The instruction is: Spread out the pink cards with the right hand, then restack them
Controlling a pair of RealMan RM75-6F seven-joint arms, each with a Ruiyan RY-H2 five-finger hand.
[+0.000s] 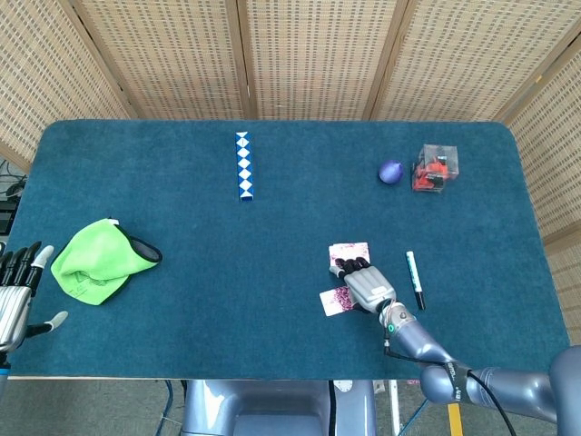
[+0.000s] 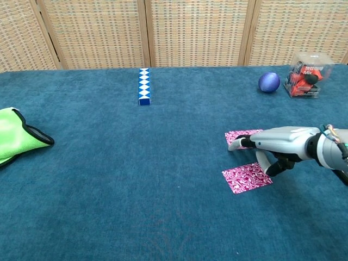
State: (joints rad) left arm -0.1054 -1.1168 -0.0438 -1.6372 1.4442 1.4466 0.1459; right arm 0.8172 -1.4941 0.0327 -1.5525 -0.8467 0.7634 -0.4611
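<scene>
With two pink cards (image 2: 247,176) apart on the desk (image 2: 136,190), our right hand (image 2: 277,145) rests fingers-down, gripping nothing; we press lightly, sliding them together

Green cloth (image 2: 19,137) cropped; left hand (image 1: 16,292) too

Silver-grey right hand (image 2: 283,145) with black fingers; grey arm; black cable; green wrist dot.

clear box (image 2: 306,75), label reads "Mix"
</scene>
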